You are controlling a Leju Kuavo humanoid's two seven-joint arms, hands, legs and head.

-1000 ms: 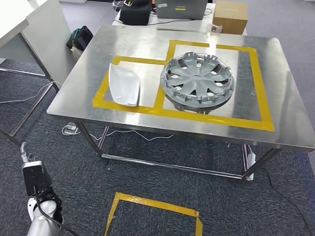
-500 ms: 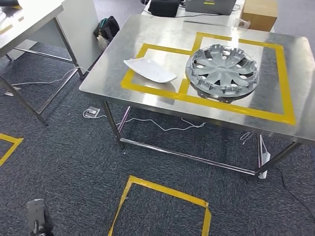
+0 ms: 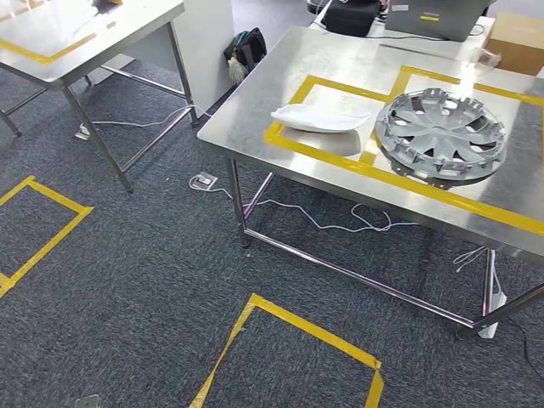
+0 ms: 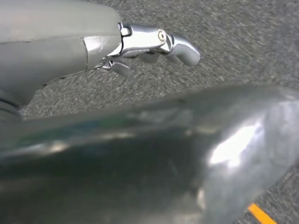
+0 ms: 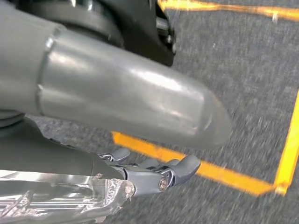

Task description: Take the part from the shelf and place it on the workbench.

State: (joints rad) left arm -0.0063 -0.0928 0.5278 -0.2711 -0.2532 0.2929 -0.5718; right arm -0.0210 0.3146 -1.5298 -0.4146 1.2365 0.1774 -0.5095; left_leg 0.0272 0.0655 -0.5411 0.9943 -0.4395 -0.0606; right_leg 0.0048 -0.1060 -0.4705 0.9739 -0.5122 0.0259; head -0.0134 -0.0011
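Note:
A steel workbench (image 3: 249,126) stands at the right of the head view. On it, inside yellow tape outlines, lie a white curved part (image 3: 319,117) and, to its right, a grey wheel cover (image 3: 440,134). My left hand (image 4: 151,44) hangs over the grey carpet with its fingers stretched out and nothing in them. My right hand (image 5: 155,172) also hangs above the carpet, fingers extended and holding nothing, near a yellow tape line.
A second steel table (image 3: 96,34) stands at the upper left. Yellow tape squares (image 3: 302,336) mark the carpet in front of me and at the left (image 3: 38,229). Cables lie under the bench. A black bag (image 3: 246,47) and a cardboard box (image 3: 519,42) sit behind it.
The whole view has swung left, so the camera turned: the workbench now sits at the right and another table has come in. My left arm has slipped out of the head picture.

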